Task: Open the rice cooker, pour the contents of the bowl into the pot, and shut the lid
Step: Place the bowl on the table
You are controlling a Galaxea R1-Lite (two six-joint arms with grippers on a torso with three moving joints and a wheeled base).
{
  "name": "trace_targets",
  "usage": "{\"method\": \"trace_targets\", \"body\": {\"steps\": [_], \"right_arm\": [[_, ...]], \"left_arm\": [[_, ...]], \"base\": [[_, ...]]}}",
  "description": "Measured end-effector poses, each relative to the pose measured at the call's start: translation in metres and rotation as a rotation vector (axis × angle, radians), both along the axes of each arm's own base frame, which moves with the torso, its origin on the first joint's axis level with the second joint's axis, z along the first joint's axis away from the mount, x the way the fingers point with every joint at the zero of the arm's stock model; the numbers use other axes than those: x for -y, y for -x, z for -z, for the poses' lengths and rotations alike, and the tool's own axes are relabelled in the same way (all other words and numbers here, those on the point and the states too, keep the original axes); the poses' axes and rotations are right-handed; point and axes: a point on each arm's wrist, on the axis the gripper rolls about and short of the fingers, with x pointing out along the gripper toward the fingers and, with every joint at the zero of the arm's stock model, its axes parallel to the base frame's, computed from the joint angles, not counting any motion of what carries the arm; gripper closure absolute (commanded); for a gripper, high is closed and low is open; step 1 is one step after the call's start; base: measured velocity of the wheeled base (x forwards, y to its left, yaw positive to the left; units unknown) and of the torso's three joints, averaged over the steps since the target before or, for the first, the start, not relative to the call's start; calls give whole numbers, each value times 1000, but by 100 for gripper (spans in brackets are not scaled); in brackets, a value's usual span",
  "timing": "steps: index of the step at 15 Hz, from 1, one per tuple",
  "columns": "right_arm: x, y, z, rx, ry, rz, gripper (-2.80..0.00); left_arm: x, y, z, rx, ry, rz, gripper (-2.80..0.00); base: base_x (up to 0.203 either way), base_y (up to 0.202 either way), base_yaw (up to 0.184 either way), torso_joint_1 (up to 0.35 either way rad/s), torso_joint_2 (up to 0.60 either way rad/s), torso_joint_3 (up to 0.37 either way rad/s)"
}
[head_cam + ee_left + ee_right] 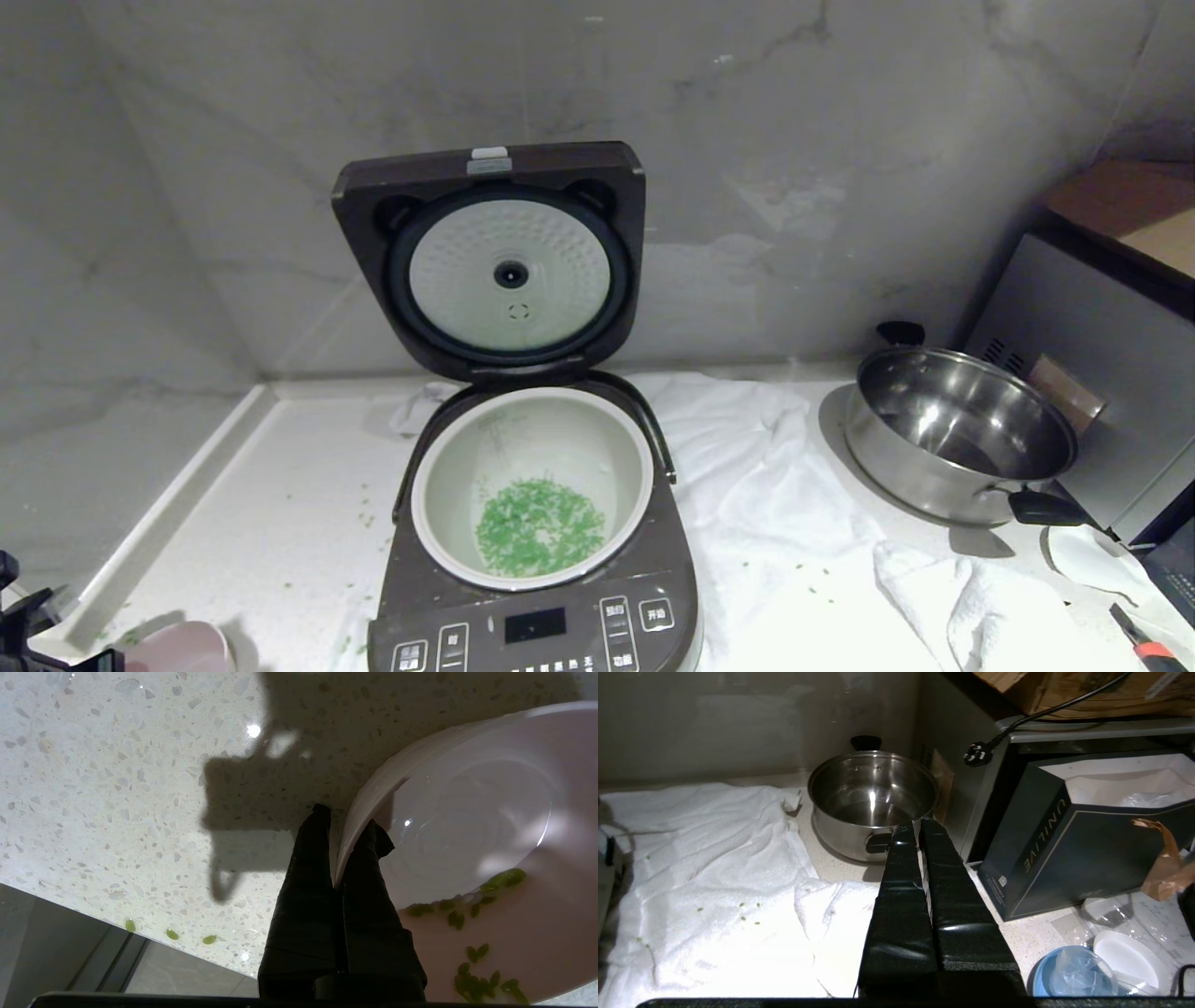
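Dark brown-grey, the rice cooker (537, 523) is standing in the middle of the counter (117, 788) on a white towel (775, 467), and it is the biggest thing we are looking at. Its lid (495, 257) is standing fully upright against the wall, with the round silver-white plate facing us. Below it, the pot (532, 485) is sitting in the cooker and is showing a heap of green bits (540, 527) on its pale bottom. To the right, well apart, a steel pan (962, 434) is waiting unused.

At the near left corner of the counter we are holding the pink bowl (467, 849). Our left gripper (337, 826) is clamping its rim, one finger inside and one outside. In the left wrist view the bowl is almost empty; only a few green bits are clinging to its inner wall.

Our right gripper (916, 828) is hanging over the right part of the towel, pointing toward the steel pan, with its fingers pressed together and holding nothing.

We are judging that the pouring is done and that closing the lid is the step now in hand. The next move is asking for a gripper to reach behind the top edge of the lid and push it forward and down until the latch catches, while the bowl is being kept clear of the cooker.
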Motion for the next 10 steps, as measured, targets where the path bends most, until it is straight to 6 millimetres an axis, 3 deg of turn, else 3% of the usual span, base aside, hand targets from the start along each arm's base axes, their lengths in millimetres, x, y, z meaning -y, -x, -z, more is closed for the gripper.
{"method": "trace_targets", "body": {"steps": [6,8,10], "right_arm": [[2,10,11,34,4,22,0],[1,15,30,37,9,-15,0],[1,12,61,6,9,-65,0]], "left_arm": [[2,-2,-2,6,-5,13,0],[5,-4,-4,11,-11,24,0],[5,-5,-5,16,-12,31,0]], "base": [[0,0,0,0,0,0],[0,0,0,0,0,0],[0,0,0,0,0,0]]}}
